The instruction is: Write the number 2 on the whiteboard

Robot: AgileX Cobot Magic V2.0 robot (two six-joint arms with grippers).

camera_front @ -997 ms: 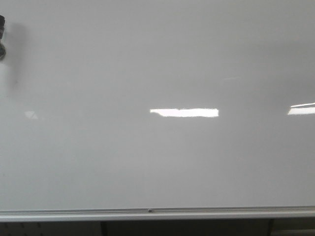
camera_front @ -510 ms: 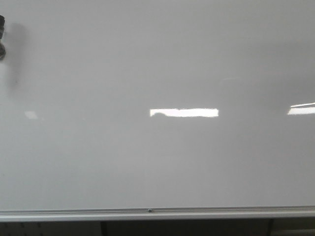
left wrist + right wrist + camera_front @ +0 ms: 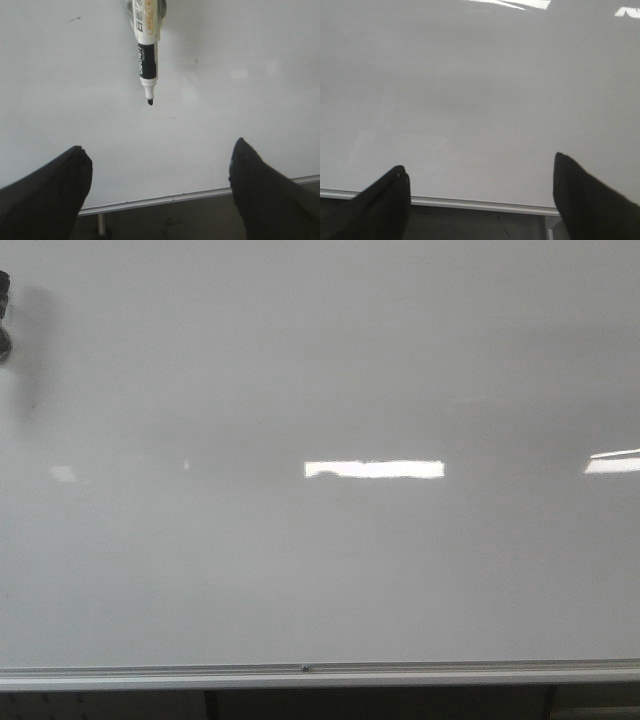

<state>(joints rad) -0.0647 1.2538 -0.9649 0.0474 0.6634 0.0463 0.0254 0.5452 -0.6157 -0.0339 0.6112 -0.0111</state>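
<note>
The whiteboard (image 3: 320, 360) fills the front view, glossy white-grey, with a silver rail (image 3: 320, 675) along its lower edge. No number 2 shows on it in any view. In the left wrist view a white and black marker (image 3: 148, 55) hangs against the board (image 3: 240, 115), uncapped, with its black tip pointing down. My left gripper (image 3: 159, 146) is open and empty, below the marker tip and apart from it. My right gripper (image 3: 479, 163) is open and empty, facing bare board (image 3: 480, 90) above the rail (image 3: 480, 204). Neither gripper shows in the front view.
A dark object (image 3: 4, 315) sticks in at the front view's far left edge, casting a shadow on the board. Bright rectangular light reflections (image 3: 374, 469) lie on the board. Below the rail are dark floor and a metal leg (image 3: 101, 230).
Only the faint reflections on the board have shifted slightly; a small bright spot has appeared left of centre. No gripper or mark has come into the front view.
</note>
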